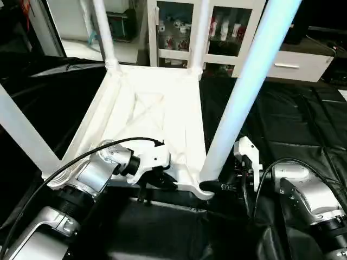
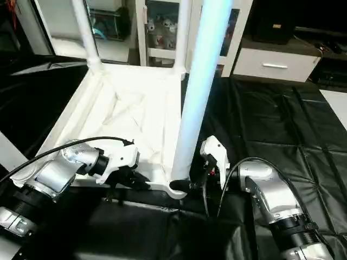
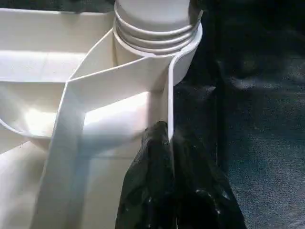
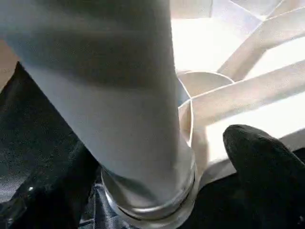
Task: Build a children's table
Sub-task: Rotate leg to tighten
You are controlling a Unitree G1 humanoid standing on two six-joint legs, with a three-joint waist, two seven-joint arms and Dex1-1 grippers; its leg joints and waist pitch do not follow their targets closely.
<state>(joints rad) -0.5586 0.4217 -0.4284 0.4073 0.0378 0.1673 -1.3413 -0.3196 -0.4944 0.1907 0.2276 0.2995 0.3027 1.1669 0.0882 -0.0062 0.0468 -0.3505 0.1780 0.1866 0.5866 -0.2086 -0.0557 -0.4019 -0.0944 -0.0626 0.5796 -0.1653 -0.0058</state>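
Note:
The children's table lies upside down on black cloth, its ribbed white top [image 1: 157, 114] facing up. Four white legs stand in its corner sockets: two far ones [image 1: 103, 32] [image 1: 198, 32], a near left one [image 1: 21, 135] and a near right one [image 1: 244, 92]. My left gripper [image 1: 162, 181] is at the near edge, shut on the top's thin rim wall [image 3: 170, 95] beside the near right socket. My right gripper [image 1: 219, 187] stands open at the near right leg's base, one black finger [image 4: 262, 162] on each side, the right one apart from the tube [image 4: 119, 95].
Behind the table stands a white cabinet with glass doors [image 1: 233, 27], and to its right a low white drawer unit [image 1: 298, 65]. Wrinkled black cloth [image 1: 303, 124] covers the floor around the table. A black cable [image 1: 81, 157] loops over my left forearm.

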